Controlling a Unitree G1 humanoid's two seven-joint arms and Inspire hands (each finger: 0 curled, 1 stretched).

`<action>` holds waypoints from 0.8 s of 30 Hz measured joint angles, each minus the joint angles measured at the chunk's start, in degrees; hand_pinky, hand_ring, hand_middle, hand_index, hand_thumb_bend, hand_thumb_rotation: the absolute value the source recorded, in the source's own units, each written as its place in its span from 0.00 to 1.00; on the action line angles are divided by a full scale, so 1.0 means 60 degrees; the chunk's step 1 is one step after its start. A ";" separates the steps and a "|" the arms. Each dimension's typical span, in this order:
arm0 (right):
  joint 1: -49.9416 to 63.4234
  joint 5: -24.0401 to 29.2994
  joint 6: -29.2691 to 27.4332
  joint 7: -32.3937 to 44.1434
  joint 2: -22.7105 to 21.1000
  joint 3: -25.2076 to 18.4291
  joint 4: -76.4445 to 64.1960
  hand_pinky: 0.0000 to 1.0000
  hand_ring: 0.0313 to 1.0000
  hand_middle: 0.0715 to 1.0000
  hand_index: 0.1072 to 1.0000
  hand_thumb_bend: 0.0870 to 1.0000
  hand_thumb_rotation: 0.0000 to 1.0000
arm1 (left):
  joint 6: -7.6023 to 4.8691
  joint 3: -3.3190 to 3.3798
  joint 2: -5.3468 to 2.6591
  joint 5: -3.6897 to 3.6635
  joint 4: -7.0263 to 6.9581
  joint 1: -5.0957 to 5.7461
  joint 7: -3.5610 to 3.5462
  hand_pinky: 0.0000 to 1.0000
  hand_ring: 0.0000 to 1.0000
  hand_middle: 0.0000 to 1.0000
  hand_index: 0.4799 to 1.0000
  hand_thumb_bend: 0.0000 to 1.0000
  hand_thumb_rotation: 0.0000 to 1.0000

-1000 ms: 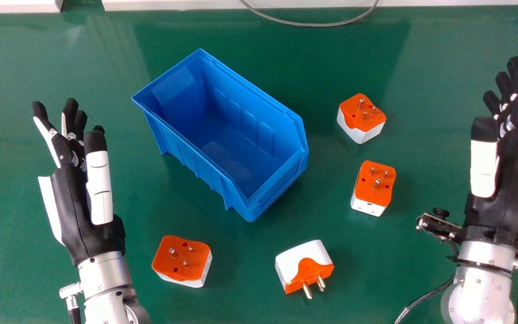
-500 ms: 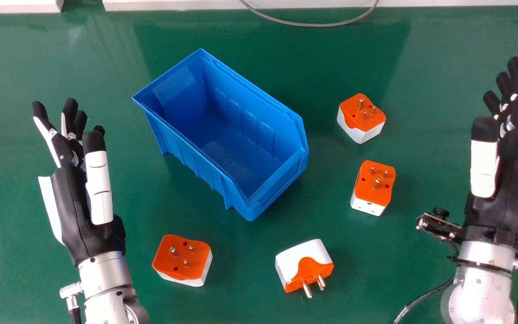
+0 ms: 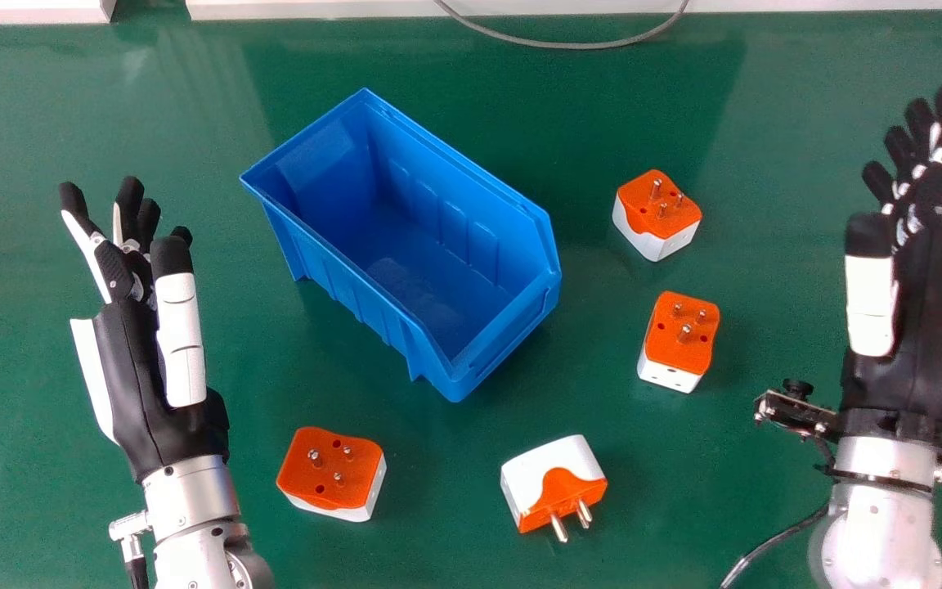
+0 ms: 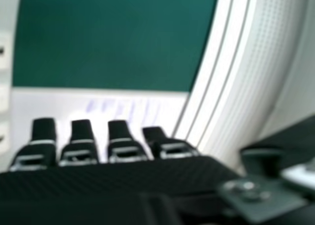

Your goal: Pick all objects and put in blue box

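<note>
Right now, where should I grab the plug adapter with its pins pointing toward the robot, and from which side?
I'd come from above and pinch the adapter by its left and right ends. It lies on its side, metal pins sticking out toward the robot from the orange face, so those ends look free.

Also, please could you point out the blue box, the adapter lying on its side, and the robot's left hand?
Blue box (image 3: 340, 254): head view, on its outer side wall.
Adapter lying on its side (image 3: 543, 477): head view, on its white casing.
Left hand (image 3: 132, 376): head view, on its black palm.
</note>
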 measured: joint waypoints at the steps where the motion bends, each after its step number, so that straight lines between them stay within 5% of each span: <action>1: 0.0192 -0.0011 0.0352 0.0455 -0.0265 0.0114 -0.0489 0.84 0.91 0.92 0.93 0.94 0.90 | 0.0002 0.0003 0.0005 -0.0012 0.0000 -0.0004 0.0000 0.90 0.96 0.96 0.94 0.77 0.84; 4: 0.0727 0.0182 0.1585 0.2387 -0.1438 0.0576 -0.2055 0.84 0.91 0.92 0.92 0.94 0.86 | 0.0003 0.0011 0.0033 -0.0020 0.0010 -0.0007 0.0003 0.90 0.95 0.96 0.93 0.77 0.84; 6: 0.0974 0.0212 0.3021 0.3907 -0.2375 0.0852 -0.3137 0.86 0.90 0.90 0.88 0.94 0.58 | 0.0005 0.0003 0.0027 -0.0017 0.0021 -0.0011 0.0002 0.90 0.96 0.96 0.94 0.76 0.83; 11: 0.1599 0.0164 0.7235 0.7028 -0.4194 0.1620 -0.6316 0.85 0.91 0.91 0.88 0.93 0.40 | 0.0005 -0.0006 0.0023 -0.0017 -0.0008 0.0003 -0.0002 0.90 0.96 0.96 0.94 0.76 0.83; 24: 0.1591 0.0117 0.8685 0.7136 -0.4131 0.1830 -0.7246 0.90 0.93 0.93 0.91 0.93 0.30 | 0.0005 -0.0068 -0.0002 -0.0019 -0.0155 0.0048 -0.0007 0.90 0.96 0.97 0.94 0.75 0.83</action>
